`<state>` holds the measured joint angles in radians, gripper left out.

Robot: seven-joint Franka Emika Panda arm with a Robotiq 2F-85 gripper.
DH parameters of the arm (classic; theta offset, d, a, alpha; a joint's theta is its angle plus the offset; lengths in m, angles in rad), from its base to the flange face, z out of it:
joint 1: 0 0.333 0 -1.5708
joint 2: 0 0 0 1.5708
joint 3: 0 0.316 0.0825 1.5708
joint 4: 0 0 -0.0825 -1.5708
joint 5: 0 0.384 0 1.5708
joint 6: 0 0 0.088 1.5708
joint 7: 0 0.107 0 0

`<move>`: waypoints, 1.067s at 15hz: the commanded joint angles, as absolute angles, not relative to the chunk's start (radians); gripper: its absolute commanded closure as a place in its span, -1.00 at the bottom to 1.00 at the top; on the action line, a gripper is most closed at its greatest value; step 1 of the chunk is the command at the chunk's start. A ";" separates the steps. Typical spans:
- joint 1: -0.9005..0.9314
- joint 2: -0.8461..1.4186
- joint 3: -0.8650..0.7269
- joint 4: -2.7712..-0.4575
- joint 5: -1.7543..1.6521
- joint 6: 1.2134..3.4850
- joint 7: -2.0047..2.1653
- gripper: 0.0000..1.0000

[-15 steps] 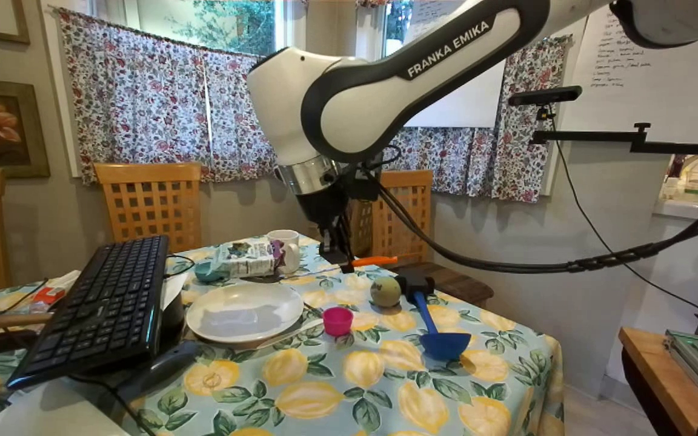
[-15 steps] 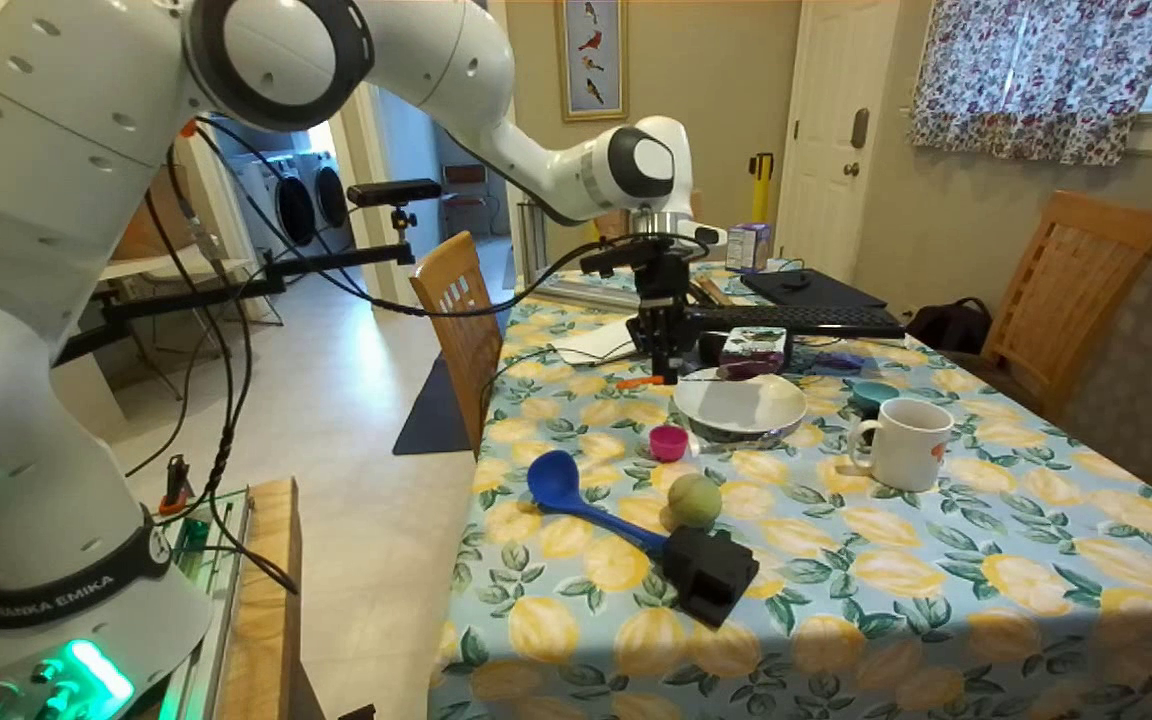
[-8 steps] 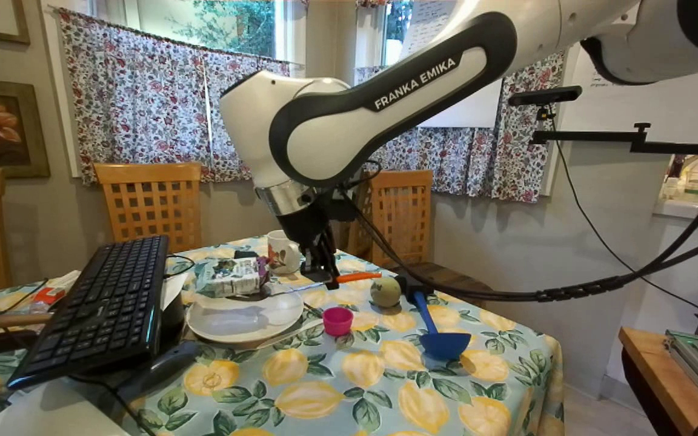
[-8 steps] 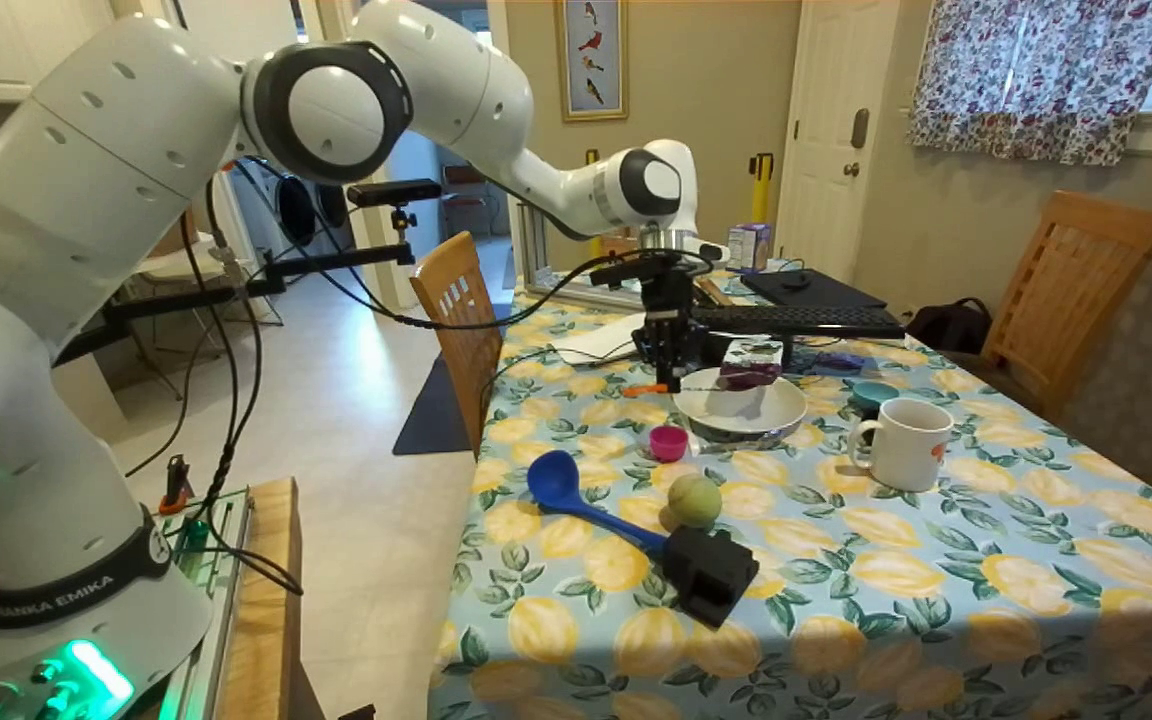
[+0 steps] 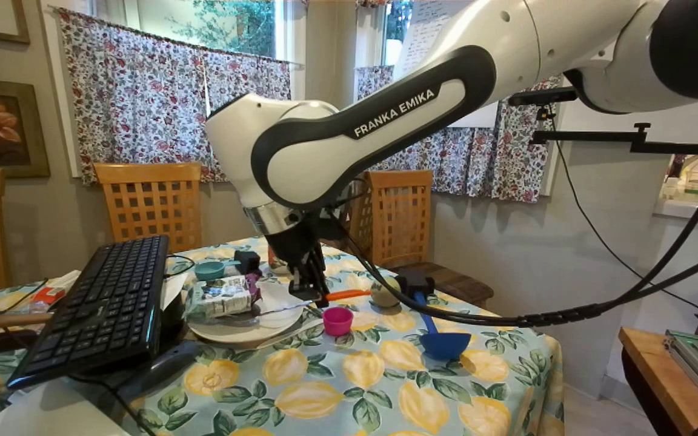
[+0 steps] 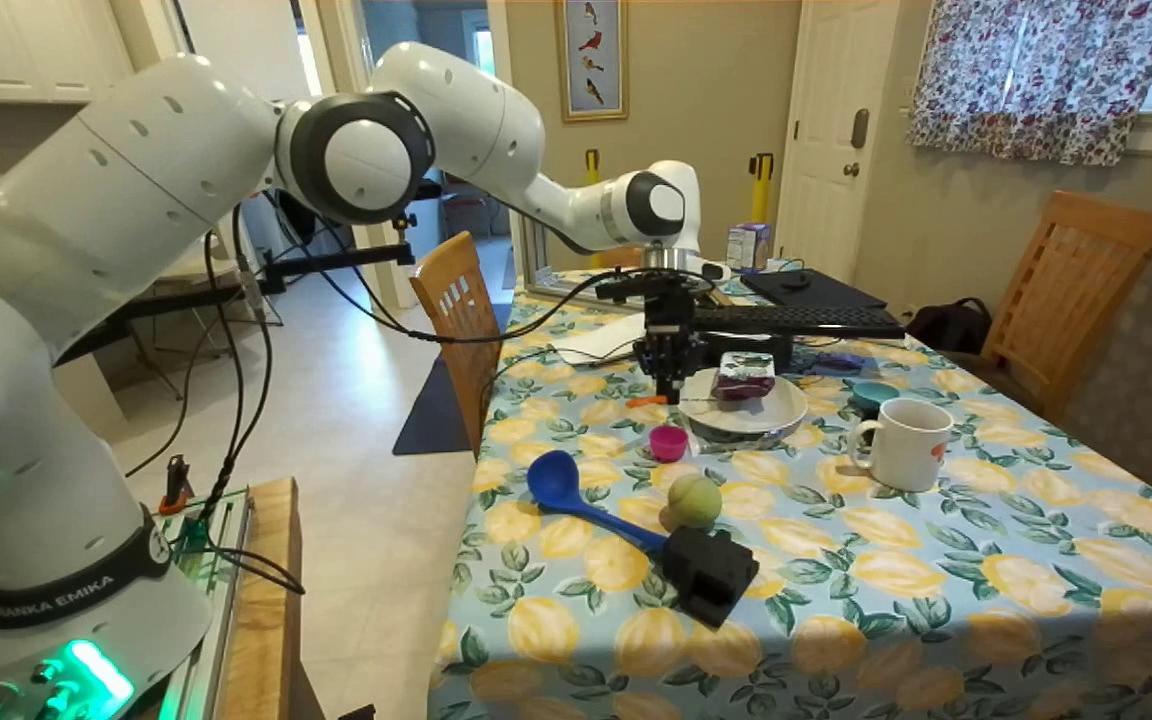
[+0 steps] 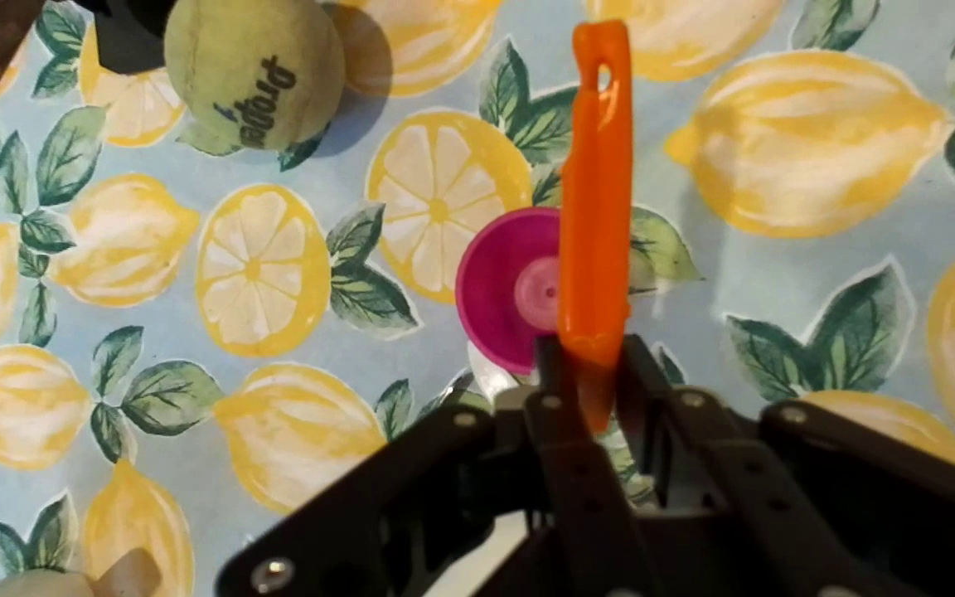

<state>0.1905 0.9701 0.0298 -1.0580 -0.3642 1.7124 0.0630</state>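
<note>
Orange-handled tool [image 7: 598, 191] is what the robot's got, and the end effector [image 7: 592, 369] is clamped snugly on it — one finger on each side of the handle's lower end, a bit below the middle of the wrist view. The rest of the handle points up toward the top of that frame, hole in the tip and all, and blocks part of a pink cup [image 7: 490, 286] that's sitting on the table [image 5: 312, 387].

In both exterior views the tool is near the middle of the frame, with a thin shaft running out toward a package [image 6: 744, 376] with a purple end. That package is over the white plate [image 5: 234, 335] — honestly can't tell if it's lying on the plate or propped on the tool.

Other stuff around: tennis ball [image 7: 254, 70] at upper left of the wrist view, blue ladle [image 5: 445, 346] right of centre in an exterior view, its handle end right at a black block [image 6: 708, 572]. White mug [image 6: 908, 445] toward the right of an exterior view, teal cup [image 6: 873, 394] just above it, and a keyboard [image 5: 100, 297] tilted up on the left side.
</note>
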 commanded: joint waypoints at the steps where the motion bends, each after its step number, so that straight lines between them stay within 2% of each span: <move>1: 0.208 1.015 0.014 -0.961 -0.326 1.624 0.017 0.91; 16: 0.137 1.001 0.059 -0.841 -0.205 1.375 -0.113 0.91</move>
